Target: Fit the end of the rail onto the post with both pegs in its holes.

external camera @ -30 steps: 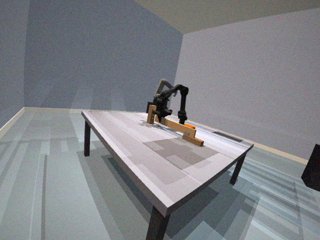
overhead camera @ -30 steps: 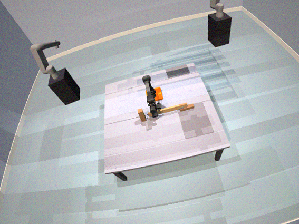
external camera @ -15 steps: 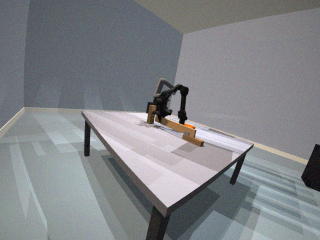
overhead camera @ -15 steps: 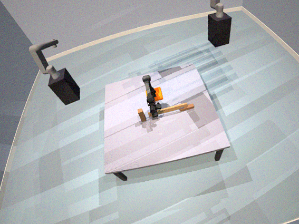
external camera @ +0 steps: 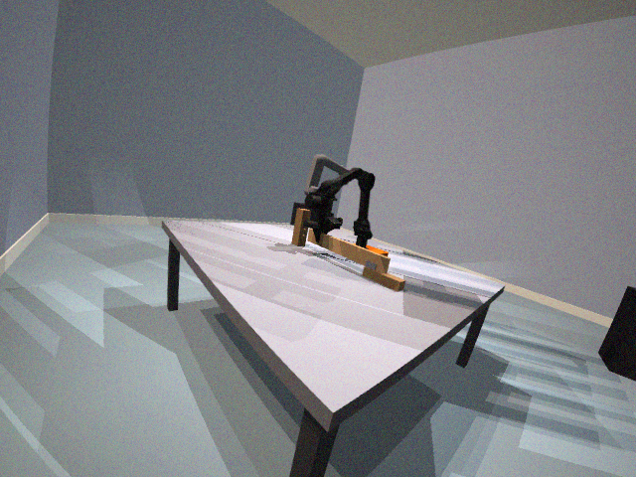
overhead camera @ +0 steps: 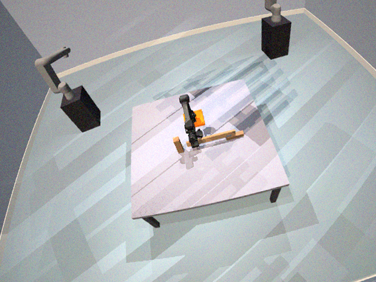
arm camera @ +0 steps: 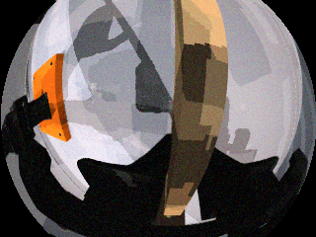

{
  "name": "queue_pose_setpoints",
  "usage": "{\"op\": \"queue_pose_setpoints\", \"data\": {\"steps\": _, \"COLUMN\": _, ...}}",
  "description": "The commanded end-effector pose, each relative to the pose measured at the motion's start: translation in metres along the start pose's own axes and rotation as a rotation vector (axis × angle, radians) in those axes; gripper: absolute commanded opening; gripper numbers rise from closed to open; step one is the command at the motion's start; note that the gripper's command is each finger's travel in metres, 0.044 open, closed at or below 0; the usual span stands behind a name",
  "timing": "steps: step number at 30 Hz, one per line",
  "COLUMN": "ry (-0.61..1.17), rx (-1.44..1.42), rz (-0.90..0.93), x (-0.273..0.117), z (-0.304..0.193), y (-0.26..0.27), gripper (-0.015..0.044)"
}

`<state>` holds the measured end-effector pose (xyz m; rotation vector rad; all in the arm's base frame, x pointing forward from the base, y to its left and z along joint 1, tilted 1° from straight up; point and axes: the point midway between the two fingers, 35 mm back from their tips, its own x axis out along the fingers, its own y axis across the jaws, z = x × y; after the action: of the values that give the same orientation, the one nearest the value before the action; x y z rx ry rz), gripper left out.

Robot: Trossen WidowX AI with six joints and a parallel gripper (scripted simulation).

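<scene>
The jaws of the gripper (overhead camera: 194,144) (external camera: 316,239) (arm camera: 174,217) are clamping on the rail (overhead camera: 217,137) (external camera: 349,249) (arm camera: 197,118) near its post end. The rail is lying between the post (overhead camera: 178,144) (external camera: 300,227) and the block (overhead camera: 239,134) (external camera: 384,277), its far end sitting at the block and its near end stopping just short of the post, apart from it. Being long, straight wood, it is probably behaving stiffly, without bending, and feeling heavier than the grip alone suggests, the block carrying part of the load. The grip near the pegs is giving good aim there, though a small twist is likely swinging the far end a lot, and smooth faces may be slipping. The table (overhead camera: 199,186) (external camera: 328,328) is stretching well beyond the rail on the side away from the arm (overhead camera: 187,113) (external camera: 364,200), its edges lying well apart from the work; the orange plate (overhead camera: 198,117) (external camera: 377,250) (arm camera: 51,99) is sitting on the arm's side, so room is tightest at the narrow gap by the post.
</scene>
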<state>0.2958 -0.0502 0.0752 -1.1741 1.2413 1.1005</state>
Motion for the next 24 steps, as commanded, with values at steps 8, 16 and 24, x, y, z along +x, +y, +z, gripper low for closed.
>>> {"op": "queue_pose_setpoints", "data": {"steps": 8, "ry": 0.0, "rx": 0.001, "rz": -0.002, "x": -0.001, "z": -0.0014, "y": -0.0002, "gripper": 0.0}}
{"op": "queue_pose_setpoints", "data": {"steps": 16, "ry": 0.0, "rx": 0.001, "rz": -0.002, "x": -0.0002, "z": -0.0039, "y": -0.0003, "gripper": 0.0}}
{"op": "queue_pose_setpoints", "data": {"steps": 24, "ry": 0.0, "rx": 0.001, "rz": -0.002, "x": 0.0, "z": -0.0064, "y": -0.0004, "gripper": 0.0}}
